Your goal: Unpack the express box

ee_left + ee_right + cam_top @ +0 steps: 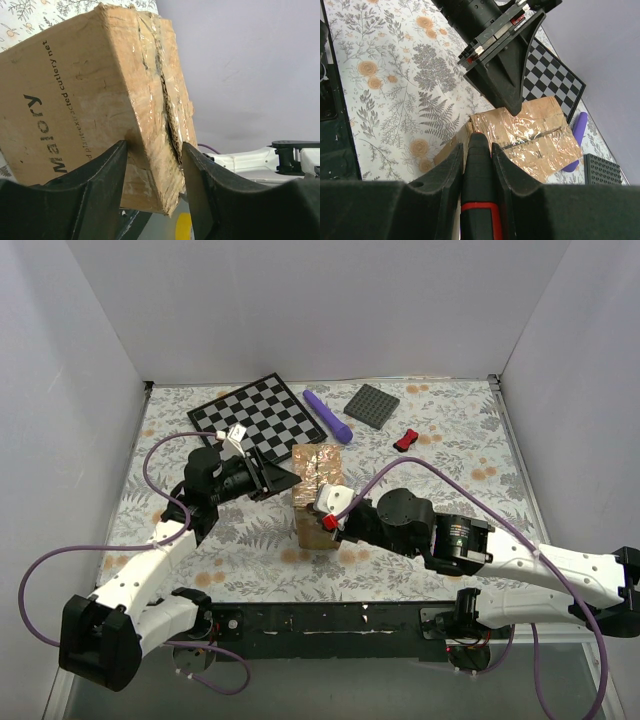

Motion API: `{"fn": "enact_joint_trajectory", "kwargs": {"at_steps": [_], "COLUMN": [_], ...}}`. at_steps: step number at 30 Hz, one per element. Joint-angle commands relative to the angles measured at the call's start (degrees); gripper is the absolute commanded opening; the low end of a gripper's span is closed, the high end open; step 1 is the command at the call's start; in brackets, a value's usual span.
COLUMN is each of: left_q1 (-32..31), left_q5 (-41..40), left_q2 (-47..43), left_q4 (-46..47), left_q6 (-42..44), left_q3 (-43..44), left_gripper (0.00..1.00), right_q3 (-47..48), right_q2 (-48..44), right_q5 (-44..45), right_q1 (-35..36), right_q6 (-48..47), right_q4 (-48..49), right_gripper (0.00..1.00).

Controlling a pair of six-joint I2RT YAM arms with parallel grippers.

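The express box (318, 472), a brown carton with glossy tape on its top flaps, stands mid-table. In the left wrist view the box (90, 100) shows black print on its side and a split seam in the tape. My left gripper (284, 479) is closing on the box's top edge, one finger on the side and one on the top (154, 150). My right gripper (331, 508) is shut on a black tool with a red band (477, 175). The tool's tip meets the near top edge of the box (535, 140). The left gripper's fingers (505, 85) reach the left edge.
A checkered board (262, 415) lies at the back left, with a purple stick (328, 415) beside it. A flat dark grey studded plate (372, 405) and a small red and black object (406, 440) lie at the back right. White walls enclose the table.
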Motion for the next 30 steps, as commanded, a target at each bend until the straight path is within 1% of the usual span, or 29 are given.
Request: {"fn": "enact_joint_trajectory", "kwargs": {"at_steps": [1,3,6,8,11,13,14,15,16,19,24,30], "left_q1": [-1.3,-1.8,-2.4,-2.8,-4.0,-4.4,-4.6,-4.6,-4.7,-4.7,-4.7,-4.7], "left_q5": [2.0,2.5,3.1,4.0,4.4,4.6,4.6,4.4,4.3,4.2,2.9,0.8], "left_q2": [-1.1,-1.0,-0.6,0.1,0.8,0.9,0.9,0.7,0.8,0.7,2.6,4.3], "left_q4": [-3.6,-4.8,-6.3,-6.3,-6.3,-6.3,-6.4,-6.3,-6.3,-6.5,-10.6,-9.9], "left_q6": [1.4,1.9,2.9,3.1,3.3,3.4,3.5,3.6,3.8,4.8,9.4,10.3], "left_q3": [2.7,2.9,3.2,3.3,3.6,3.6,3.6,3.6,3.8,4.1,6.8,6.9], "left_gripper": [0.42,0.37,0.32,0.27,0.24,0.18,0.13,0.04,0.00,0.00,0.00,0.00], "right_q3": [-0.2,0.1,0.3,0.5,0.8,0.8,0.8,0.8,0.8,0.8,1.6,1.2], "right_q2": [2.7,2.9,3.4,3.7,3.9,3.9,3.9,3.9,3.9,3.8,3.2,1.7], "right_q5": [1.8,1.8,1.7,1.5,1.4,1.3,1.3,1.3,1.3,1.4,2.4,3.5], "right_q1": [-0.1,-0.1,-0.1,-0.1,-0.1,-0.1,-0.2,-0.1,-0.1,-0.1,-0.1,-0.1], "right_q6": [0.0,-0.2,-0.5,-0.6,-0.8,-0.7,-0.7,-0.7,-0.7,-1.2,-2.5,-1.9], "right_q4": [-8.4,-8.3,-8.3,-8.1,-8.1,-8.1,-8.1,-8.1,-8.1,-8.7,-10.3,-12.8], "right_gripper": [0.01,0.01,0.01,0.01,0.01,0.01,0.01,0.01,0.01,0.01,0.01,0.01]}}
